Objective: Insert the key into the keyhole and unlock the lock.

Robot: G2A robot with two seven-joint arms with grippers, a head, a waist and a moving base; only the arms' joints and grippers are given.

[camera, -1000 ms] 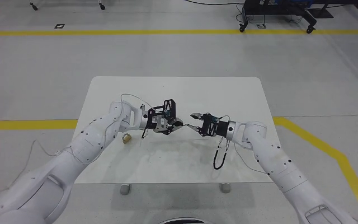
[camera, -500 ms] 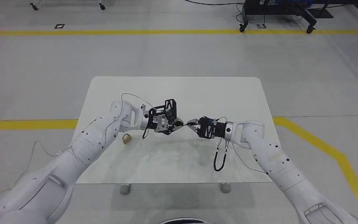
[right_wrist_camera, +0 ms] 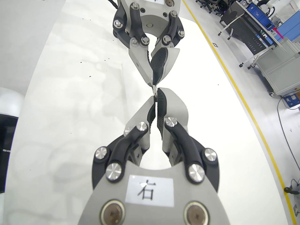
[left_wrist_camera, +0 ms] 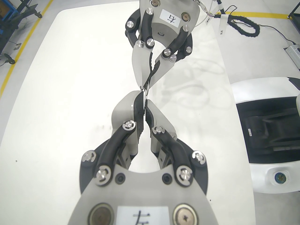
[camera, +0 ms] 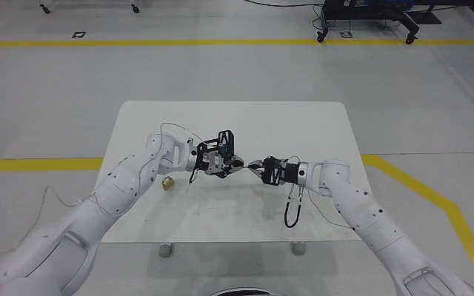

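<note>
Above the middle of the white counter (camera: 311, 118), the key (right_wrist_camera: 154, 88) sits pinched between two fingertip pairs. The right hand (right_wrist_camera: 156, 95) has slid left and closed on it, meeting the shut left hand (left_wrist_camera: 144, 97), likely a handover. Pads hide most of the key. The small brass lock (camera: 168, 182), lying left, shows no keyhole.

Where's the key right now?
Above the table's middle: the key bridges the meeting tips of the left gripper and right gripper, both shut on it.
</note>
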